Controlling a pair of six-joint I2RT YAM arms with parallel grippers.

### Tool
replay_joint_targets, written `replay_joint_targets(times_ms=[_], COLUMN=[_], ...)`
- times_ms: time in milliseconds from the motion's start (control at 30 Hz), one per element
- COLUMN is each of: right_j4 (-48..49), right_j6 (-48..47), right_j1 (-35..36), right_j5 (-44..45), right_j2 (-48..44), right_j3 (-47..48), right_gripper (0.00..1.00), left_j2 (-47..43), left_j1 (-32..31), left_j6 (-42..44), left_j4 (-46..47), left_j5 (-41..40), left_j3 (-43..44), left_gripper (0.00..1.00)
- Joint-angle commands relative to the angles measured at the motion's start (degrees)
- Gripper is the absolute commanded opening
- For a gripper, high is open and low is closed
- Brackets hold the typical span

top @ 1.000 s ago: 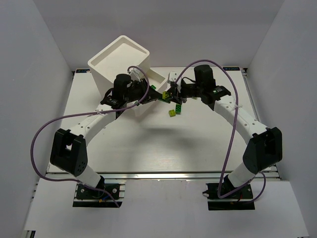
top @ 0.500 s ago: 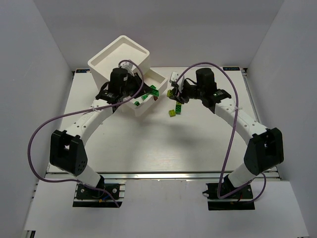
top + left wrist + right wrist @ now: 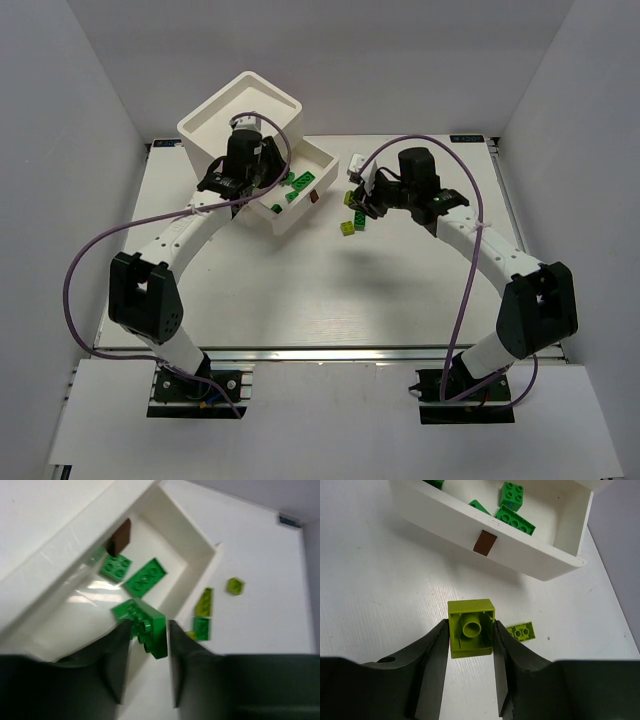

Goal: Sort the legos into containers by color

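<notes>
Shifted since a second ago: left arm (image 3: 180, 235) off the mid-tabletop and back over the open drawer (image 3: 540, 565), fingers wider than then. Right arm (image 3: 480, 235) drawn a little toward its own side, grip unchanged.

On the tabletop (image 3: 300, 290), far-left corner: one white unit (image 3: 240, 110), set at an angle, the one open drawer pulled out toward the middle.

Left hand (image 3: 147, 625) above the drawer's near rim, a green brick (image 3: 137, 612) tilted between its fingers. Too blurred to tell whether pinched or already let go. Right hand (image 3: 470, 630) just outside the drawer front, pressed onto a yellow-green brick (image 3: 471, 615), underside tube facing the camera, flat walls against the pads.

Likely handling: hard, light, glossy plastic, no give, little to break. Prone to twist or pop out if pinched on a corner or across the studs. Best taken squarely on two opposite flat walls, as with the yellow-green one.

Count:
- **Green in the drawer:** at least three lying in the left wrist view, plus the one at the fingers.
- **Loose on the tabletop beside the drawer:** three clear, namely a small yellow-green piece (image 3: 235, 585), a yellow-green wedge (image 3: 204, 603) and a loose green brick (image 3: 201, 628). Perhaps a fourth, half hidden.
- **Purple:** none found in any view.
- **Brown tabs:** a pull tab (image 3: 485, 543) on the drawer front, and seemingly a second on the white face behind the drawer.
</notes>
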Motion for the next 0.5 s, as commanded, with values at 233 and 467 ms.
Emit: replay_joint_targets(times_ms=[233,467], right_j4=[0.44,-8.0], right_j6=[6.46,14.11], right_j1=[-1.87,-4.86], right_j5=[5.25,13.59], right_j2=[2.49,9.43], right_j3=[-0.11,4.91], right_gripper=[0.0,0.0], left_j2=[0.18,-7.46], left_j1=[-0.43,-0.44], left_j6=[3.91,5.84], left_j4=[-3.24,4.48], left_j5=[-4.57,10.54], left_j3=[4.41,-2.69], left_gripper=[0.73,0.69])
